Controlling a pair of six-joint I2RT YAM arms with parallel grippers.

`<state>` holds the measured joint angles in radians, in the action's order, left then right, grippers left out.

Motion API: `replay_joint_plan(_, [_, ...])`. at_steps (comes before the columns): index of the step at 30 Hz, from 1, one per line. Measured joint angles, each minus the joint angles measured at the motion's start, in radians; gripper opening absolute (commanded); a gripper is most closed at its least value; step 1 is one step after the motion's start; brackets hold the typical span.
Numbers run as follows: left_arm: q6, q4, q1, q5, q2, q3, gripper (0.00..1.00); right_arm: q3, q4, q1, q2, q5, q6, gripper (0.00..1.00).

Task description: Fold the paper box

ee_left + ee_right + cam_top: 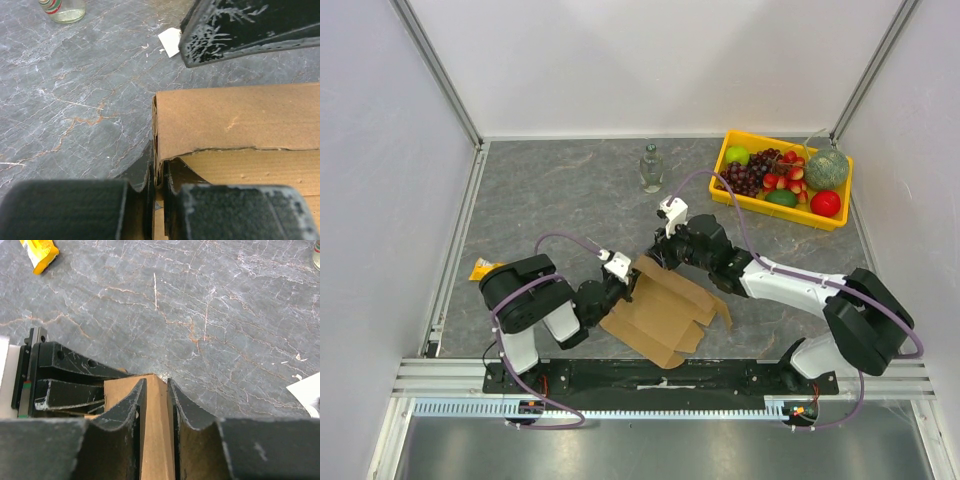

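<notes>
Left pincer (159, 185): pressed together on the box (235, 115), pinching a doubled cardboard edge at the box's left corner. The card stands upright between the fingers with no gap showing.

Right pincer (156, 390): astride a cardboard ridge at the box's far edge, just beside the left pincer. Both fingers appear to lie against the card, so it is judged to be pinching. How hard cannot be told.

Box (665, 310): on the surface (550, 200), between the two arms, and skewed to the surface's edges. The far-left corner is raised where the pincers meet. The rest lies low and spread, with a flap reaching out to the right and tabs open along the near side.

Progress, as a judgement: early. One wall at the left corner looks folded up and doubled over. No closed rectangular shape is formed. The right-hand flap, the near tabs and the remaining walls are yet to be raised and tucked.

Other items: bottle (651, 168) well beyond the box; fruit tray (770, 210) beyond and right of it; yellow packet (485, 268) well to the box's left. None touches the box.
</notes>
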<state>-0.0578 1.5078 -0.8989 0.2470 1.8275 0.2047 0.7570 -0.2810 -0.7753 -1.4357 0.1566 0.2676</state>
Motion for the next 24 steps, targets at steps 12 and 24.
replay_joint_plan(12, [0.029,0.013,-0.020,0.039,0.013,0.005,0.17,-0.022,-0.111,0.000,-0.050,0.015,0.063,0.26])
replay_joint_plan(24, [0.036,-0.064,-0.028,0.068,0.056,-0.006,0.30,-0.047,-0.135,-0.031,-0.077,0.057,0.073,0.26])
